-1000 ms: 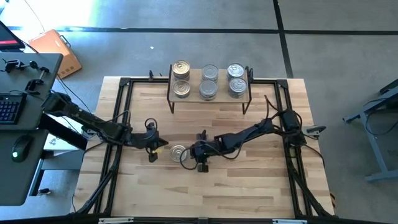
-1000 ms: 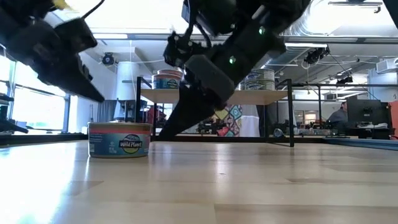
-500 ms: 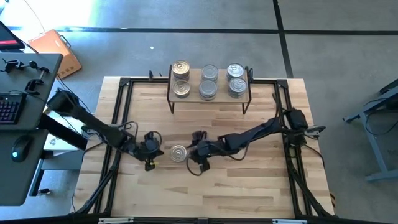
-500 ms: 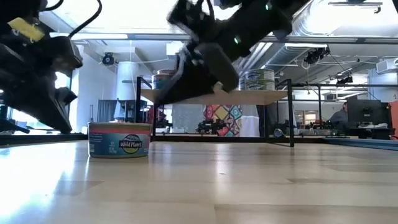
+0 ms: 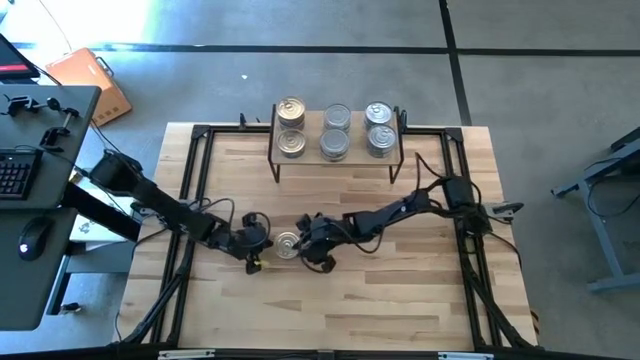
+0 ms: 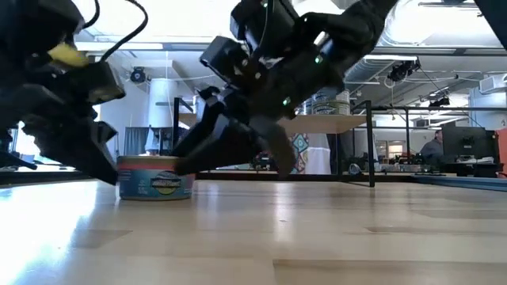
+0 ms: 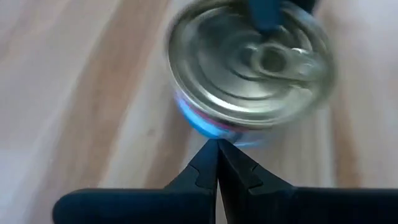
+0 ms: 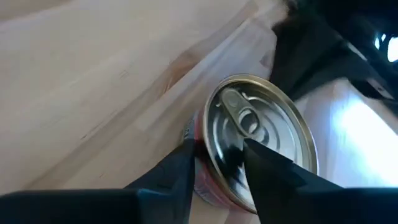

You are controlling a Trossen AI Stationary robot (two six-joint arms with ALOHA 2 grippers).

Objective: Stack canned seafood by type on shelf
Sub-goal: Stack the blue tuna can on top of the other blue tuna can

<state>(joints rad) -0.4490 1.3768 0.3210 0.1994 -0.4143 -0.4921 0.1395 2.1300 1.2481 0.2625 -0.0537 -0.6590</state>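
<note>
One canned seafood tin point(image 5: 287, 245) with a silver pull-tab lid and blue label stands upright on the wooden table, in front of the shelf point(image 5: 335, 158). The shelf carries several more tins point(image 5: 335, 132) in three columns. My left gripper point(image 5: 258, 247) is shut, its tips at the tin's left side. My right gripper point(image 5: 303, 247) comes from the tin's right, open. In the right wrist view one finger point(image 8: 266, 167) lies over the lid point(image 8: 258, 130) and the other point(image 8: 181, 167) stands outside the wall. My left gripper's shut fingertips point(image 7: 217, 146) meet the tin's blue side wall point(image 7: 208, 124) low on its left side. They come slanting down from the table's left. The tin stands upright with its base on the table. My right gripper straddles the tin's rim; whether it touches cannot be told.
A black metal frame point(image 5: 195, 200) runs around the tabletop, and both arms' cables trail over it. Bare wood lies between the tin and the table's near edge point(image 5: 330, 330). A desk with a keyboard point(image 5: 15, 175) stands off the table's left.
My left gripper has sunk and moved toward the table's near edge until its shut tips reached the tin's side. My right gripper has rolled about its own axis and moved toward the table's left, bringing its fingers over the tin's rim.
</note>
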